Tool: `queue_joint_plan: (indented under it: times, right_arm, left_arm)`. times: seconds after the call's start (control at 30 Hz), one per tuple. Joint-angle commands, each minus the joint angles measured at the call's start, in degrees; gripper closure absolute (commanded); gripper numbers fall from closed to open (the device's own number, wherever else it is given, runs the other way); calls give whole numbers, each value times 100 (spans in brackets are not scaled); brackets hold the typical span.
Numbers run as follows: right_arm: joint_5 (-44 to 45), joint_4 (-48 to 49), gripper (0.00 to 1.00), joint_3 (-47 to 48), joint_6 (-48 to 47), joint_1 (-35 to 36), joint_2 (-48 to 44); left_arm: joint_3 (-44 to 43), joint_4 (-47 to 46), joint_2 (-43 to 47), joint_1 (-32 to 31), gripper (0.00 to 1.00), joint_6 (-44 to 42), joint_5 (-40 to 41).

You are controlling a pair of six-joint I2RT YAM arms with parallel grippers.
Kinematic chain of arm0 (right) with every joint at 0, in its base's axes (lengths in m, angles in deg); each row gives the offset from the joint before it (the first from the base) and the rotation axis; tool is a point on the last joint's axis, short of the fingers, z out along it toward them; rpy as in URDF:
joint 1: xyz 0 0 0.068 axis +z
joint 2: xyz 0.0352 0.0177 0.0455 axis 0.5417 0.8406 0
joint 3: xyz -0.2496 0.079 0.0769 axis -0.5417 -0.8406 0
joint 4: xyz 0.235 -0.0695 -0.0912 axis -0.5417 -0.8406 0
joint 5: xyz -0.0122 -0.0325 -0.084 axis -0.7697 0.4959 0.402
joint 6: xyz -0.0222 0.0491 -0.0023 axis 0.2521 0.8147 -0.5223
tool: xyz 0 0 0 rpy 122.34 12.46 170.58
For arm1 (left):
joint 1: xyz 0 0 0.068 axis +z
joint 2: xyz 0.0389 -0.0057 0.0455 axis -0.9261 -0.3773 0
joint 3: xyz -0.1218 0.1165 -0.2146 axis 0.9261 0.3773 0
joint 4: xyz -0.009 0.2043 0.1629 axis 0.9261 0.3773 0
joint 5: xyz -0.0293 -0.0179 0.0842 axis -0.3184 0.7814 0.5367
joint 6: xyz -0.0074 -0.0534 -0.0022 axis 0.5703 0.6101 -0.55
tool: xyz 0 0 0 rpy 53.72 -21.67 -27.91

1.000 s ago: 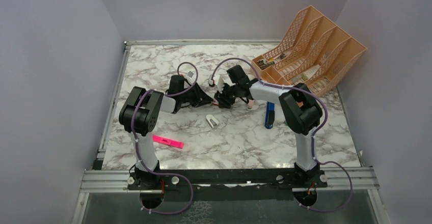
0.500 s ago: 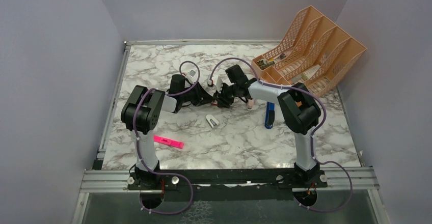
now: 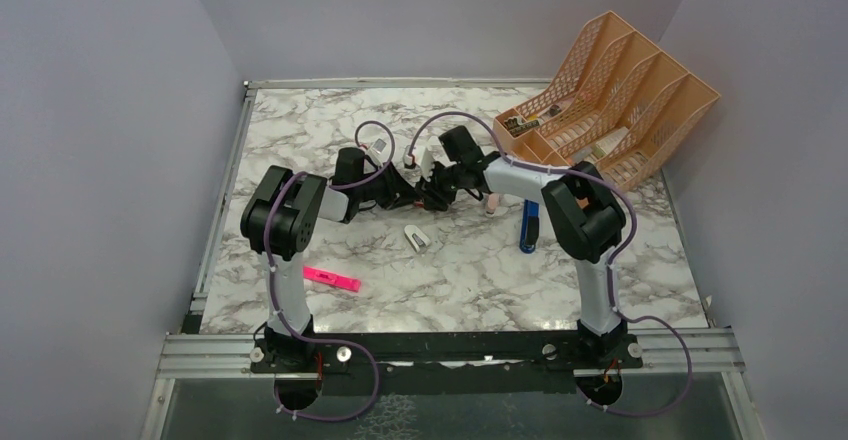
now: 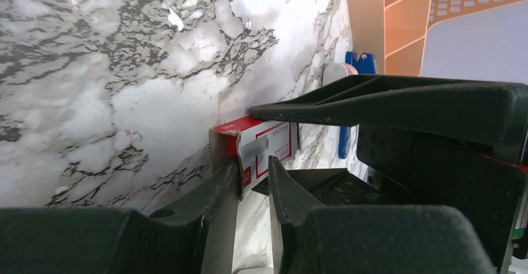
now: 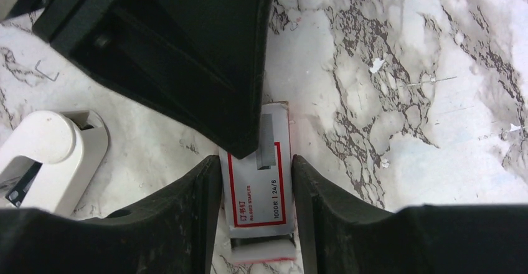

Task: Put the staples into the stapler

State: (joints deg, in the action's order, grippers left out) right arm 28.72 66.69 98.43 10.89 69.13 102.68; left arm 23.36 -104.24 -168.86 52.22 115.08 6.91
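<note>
A: Where're the staples?
B: In their box. Small red-and-white card box is being held mid-table, betw. both pincers.
A: Pincers?
B: R gripper is clamping box's sides. L gripper is sitting nearly closed at box's end; grip, can't tell. White rounded plastic item is lying just nearer.

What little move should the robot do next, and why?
Probably draw the left gripper gently back, pulling the box's end open. Its tips sit right at that end, while the right gripper clamps the red-and-white box by its sides.
</note>
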Motion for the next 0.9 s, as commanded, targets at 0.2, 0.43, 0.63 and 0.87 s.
queue_joint_plan:
  times: [0.2,0.43,0.63,0.87]
  right_arm:
    - [695,766,33,-533,1500,-106,-737]
    - [1797,1156,26,-1268,2756,-153,-1835]
    - [2627,227,27,-1159,4321,-153,-1939]
    - [2404,-239,38,-609,4942,-145,-1183]
  left_arm:
    - [-62,-123,10,0,76,-50,-225]
    - [9,-123,138,41,66,-70,-233]
    - [24,-123,133,50,64,-75,-188]
    - [-9,-123,113,50,75,-104,-153]
